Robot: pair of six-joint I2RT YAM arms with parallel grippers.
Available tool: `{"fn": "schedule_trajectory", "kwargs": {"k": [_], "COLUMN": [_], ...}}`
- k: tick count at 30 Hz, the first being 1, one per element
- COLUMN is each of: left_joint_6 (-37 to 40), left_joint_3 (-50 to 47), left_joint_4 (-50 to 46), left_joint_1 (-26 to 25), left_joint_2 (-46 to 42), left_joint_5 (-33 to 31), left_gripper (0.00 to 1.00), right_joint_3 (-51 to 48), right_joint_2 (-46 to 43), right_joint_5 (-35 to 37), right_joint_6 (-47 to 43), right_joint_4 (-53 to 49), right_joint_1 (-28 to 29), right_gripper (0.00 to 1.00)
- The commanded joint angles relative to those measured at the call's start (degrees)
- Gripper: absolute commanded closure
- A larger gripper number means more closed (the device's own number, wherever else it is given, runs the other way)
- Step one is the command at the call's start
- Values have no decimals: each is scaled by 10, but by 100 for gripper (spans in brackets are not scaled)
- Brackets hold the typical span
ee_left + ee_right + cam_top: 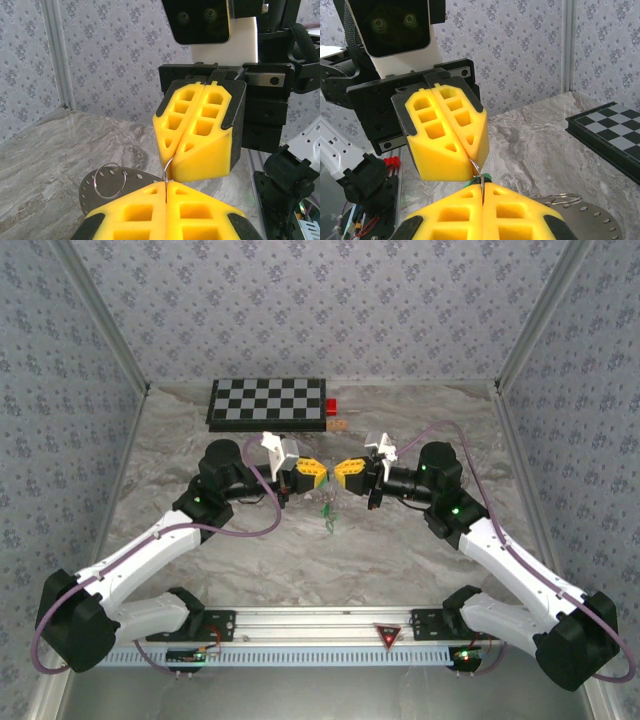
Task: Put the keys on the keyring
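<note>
My left gripper [318, 472] and right gripper [338, 472] meet tip to tip above the middle of the table. Both are shut on the same thin curved metal wire [168, 167], which looks like part of the keyring. In the right wrist view the wire [477, 167] runs from the left gripper's yellow pads [450, 145] into my own right gripper [482, 184]. A green key head [487, 177] peeks out just under that spot. From above, small green keys [327, 510] dangle below the fingertips. My left gripper [165, 184] faces the right one's pads [200, 130].
A flat grey disc with small holes [135, 182] sits just beyond the fingertips, with a second wire ring [125, 180] on it; both also show at the right wrist [595, 220]. A chessboard [268, 403], a red block [331, 406] and a tan piece [338, 424] lie at the back.
</note>
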Motion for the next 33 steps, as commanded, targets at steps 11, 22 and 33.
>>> {"fn": "schedule_trajectory", "kwargs": {"k": [11, 22, 33], "left_joint_6": [8, 39, 85], "left_joint_3": [22, 32, 32], "left_joint_4": [7, -25, -68], "left_joint_1": [-5, -11, -22], "left_joint_2": [-6, 6, 21], "left_joint_5": [36, 38, -8], "left_gripper": [100, 100, 93], "right_joint_3": [12, 28, 28], "right_joint_2": [0, 13, 10], "right_joint_5": [35, 29, 25], "right_joint_6": [23, 40, 57], "right_joint_4": [12, -1, 15], "right_joint_1": [-11, -15, -21], "right_gripper": [100, 100, 100]}}
